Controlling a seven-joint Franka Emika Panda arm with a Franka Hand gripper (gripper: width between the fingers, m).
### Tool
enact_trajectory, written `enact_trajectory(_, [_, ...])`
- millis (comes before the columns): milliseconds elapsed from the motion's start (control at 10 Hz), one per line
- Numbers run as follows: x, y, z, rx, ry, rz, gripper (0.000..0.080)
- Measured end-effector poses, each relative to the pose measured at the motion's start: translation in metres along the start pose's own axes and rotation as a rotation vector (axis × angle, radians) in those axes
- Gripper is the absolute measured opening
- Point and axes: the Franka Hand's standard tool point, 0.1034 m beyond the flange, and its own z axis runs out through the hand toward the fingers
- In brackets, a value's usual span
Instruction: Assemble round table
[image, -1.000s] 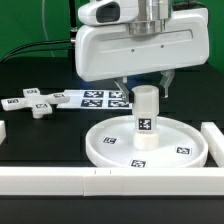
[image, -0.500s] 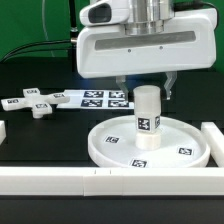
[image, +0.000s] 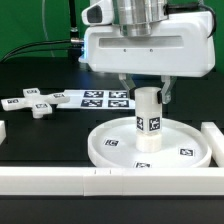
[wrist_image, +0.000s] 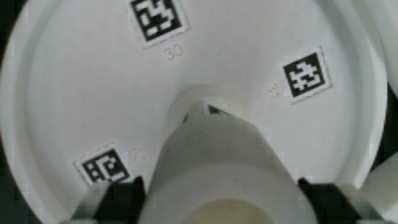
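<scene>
The large rimmed round disc lies flat on the black table at the front. The short cylindrical leg stands upright at its middle. My gripper comes straight down over the leg and is shut on its upper end, one finger on each side. In the wrist view the leg fills the space between the dark pads of my gripper, with the disc beneath. The four-armed cross-shaped foot lies apart at the exterior view's left.
The marker board lies flat behind the disc. A long white bar runs along the front edge, another stands at the exterior view's right, and a short white piece sits at the left edge.
My hand has shifted slightly toward the exterior view's right with the leg in it. The tag on the leg has turned to face less to the front.
</scene>
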Motion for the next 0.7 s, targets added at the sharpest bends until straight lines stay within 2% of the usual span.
enact_trajectory(500, [-0.0014,-0.0016,0.0002,0.022,-0.018,0.323,0.0407])
enact_trajectory(700, [0.0005,0.0018,0.0015,0.081,-0.039,0.659,0.0407])
